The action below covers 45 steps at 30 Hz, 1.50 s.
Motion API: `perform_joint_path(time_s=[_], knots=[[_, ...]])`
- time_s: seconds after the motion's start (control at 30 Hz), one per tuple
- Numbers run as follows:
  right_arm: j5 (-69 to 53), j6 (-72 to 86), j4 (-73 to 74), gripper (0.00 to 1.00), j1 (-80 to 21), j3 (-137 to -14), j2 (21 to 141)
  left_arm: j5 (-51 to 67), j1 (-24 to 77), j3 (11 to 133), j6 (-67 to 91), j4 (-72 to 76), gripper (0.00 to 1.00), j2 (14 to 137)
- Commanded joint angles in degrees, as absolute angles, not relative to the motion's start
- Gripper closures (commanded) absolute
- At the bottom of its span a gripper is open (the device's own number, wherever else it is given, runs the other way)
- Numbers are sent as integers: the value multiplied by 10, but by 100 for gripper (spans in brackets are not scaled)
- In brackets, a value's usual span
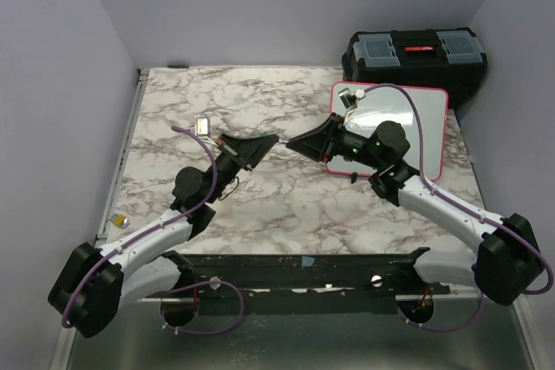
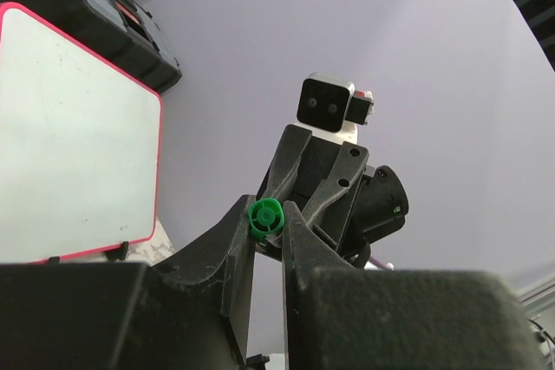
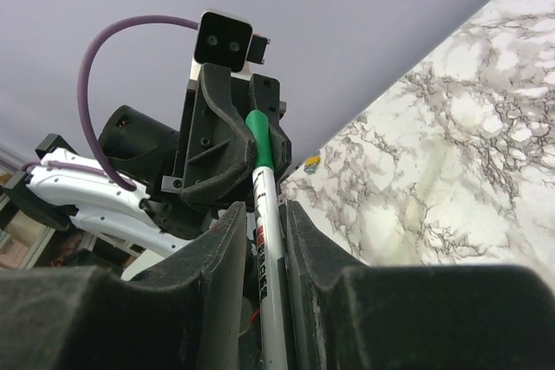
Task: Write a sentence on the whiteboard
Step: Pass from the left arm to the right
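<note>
The left gripper (image 2: 266, 224) is clamped on the green cap (image 2: 264, 216) of a marker (image 3: 268, 240). The right gripper (image 3: 263, 224) faces it tip to tip and is partly open around the marker's white barrel. The two meet in the air above the marble table (image 1: 217, 101), near its middle. The whiteboard (image 1: 434, 127) lies flat at the table's far right, just right of the meeting grippers, and the right wrist hangs over its left part. A black toolbox (image 1: 416, 54) stands behind the board.
</note>
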<state>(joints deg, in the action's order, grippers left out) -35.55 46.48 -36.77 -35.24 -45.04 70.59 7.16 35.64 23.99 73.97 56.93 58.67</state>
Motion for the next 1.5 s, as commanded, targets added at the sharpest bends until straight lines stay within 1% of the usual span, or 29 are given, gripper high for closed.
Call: perform_joint_path(time_s=[0.0, 0.13, 0.47, 0.53, 0.57, 0.67, 0.77, 0.87, 1.27, 1.47], knots=[[-350, 461, -380, 73, -357, -454, 708, 66, 367, 251, 724, 578, 100, 602], [-350, 460, -377, 77, -357, -455, 707, 72, 368, 256, 721, 582, 100, 613], [-351, 454, -363, 77, -357, -461, 707, 93, 372, 269, 725, 594, 100, 649], [-346, 452, -361, 74, -356, -461, 704, 89, 373, 265, 727, 595, 100, 649], [-341, 452, -360, 70, -357, -460, 702, 84, 372, 261, 728, 594, 100, 645], [-333, 452, -359, 62, -357, -458, 695, 52, 373, 243, 731, 591, 100, 629], [-330, 456, -364, 49, -357, -455, 693, 20, 372, 232, 732, 577, 100, 608], [-330, 463, -375, 43, -356, -452, 696, 5, 372, 225, 739, 577, 100, 596], [-340, 475, -393, 41, -356, -447, 711, -31, 372, 218, 768, 618, 100, 585], [-345, 479, -398, 42, -357, -446, 715, -26, 372, 226, 772, 629, 100, 596]])
